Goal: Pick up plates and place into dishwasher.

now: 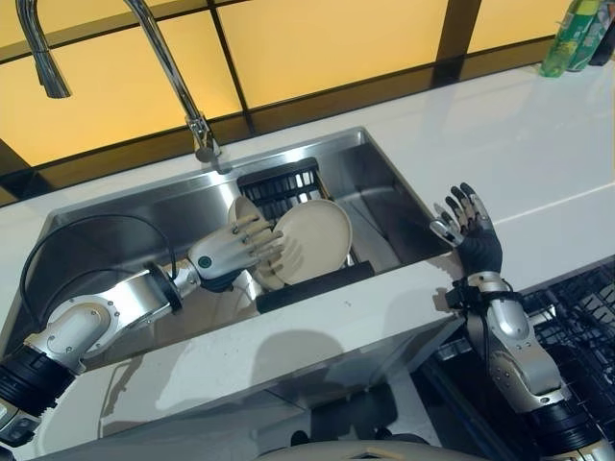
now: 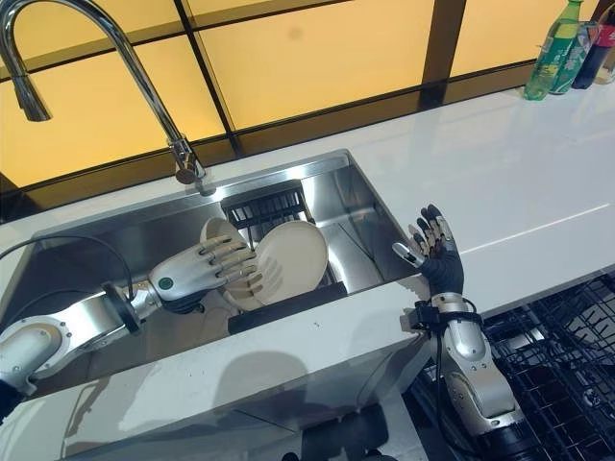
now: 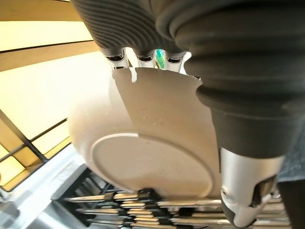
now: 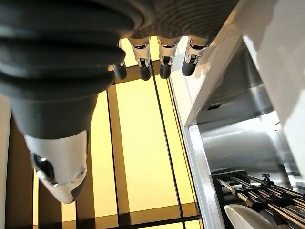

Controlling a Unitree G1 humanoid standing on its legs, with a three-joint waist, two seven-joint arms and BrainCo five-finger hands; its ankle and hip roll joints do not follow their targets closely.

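A: How far along is the job?

B: Barely begun, I'd say. The plates (image 1: pixel 312 240) stand on edge in the black rack (image 1: pixel 283 184) inside the sink (image 1: pixel 384 197). None is in the dishwasher rack (image 2: pixel 562 351), which shows at the lower right, below the desk (image 2: pixel 519 182).

A: What is the left hand doing?

B: The left hand (image 2: pixel 197 269) reaches into the sink, with its fingers (image 1: pixel 258 238) laid over the top rim of the nearest plate. In its wrist view they curve over that rim and the thumb (image 3: pixel 248 186) runs down the plate's underside, so it looks like a grip closing on the plate, though the plate is seated between the rack's tines.

A: And the right?

B: The right hand (image 1: pixel 468 230) is raised over the desk edge beside the sink, fingers spread and relaxed, holding nothing.

A: What remains?

B: Everything, I'd judge: lifting each plate out, carrying it across, and slotting it into the dishwasher.
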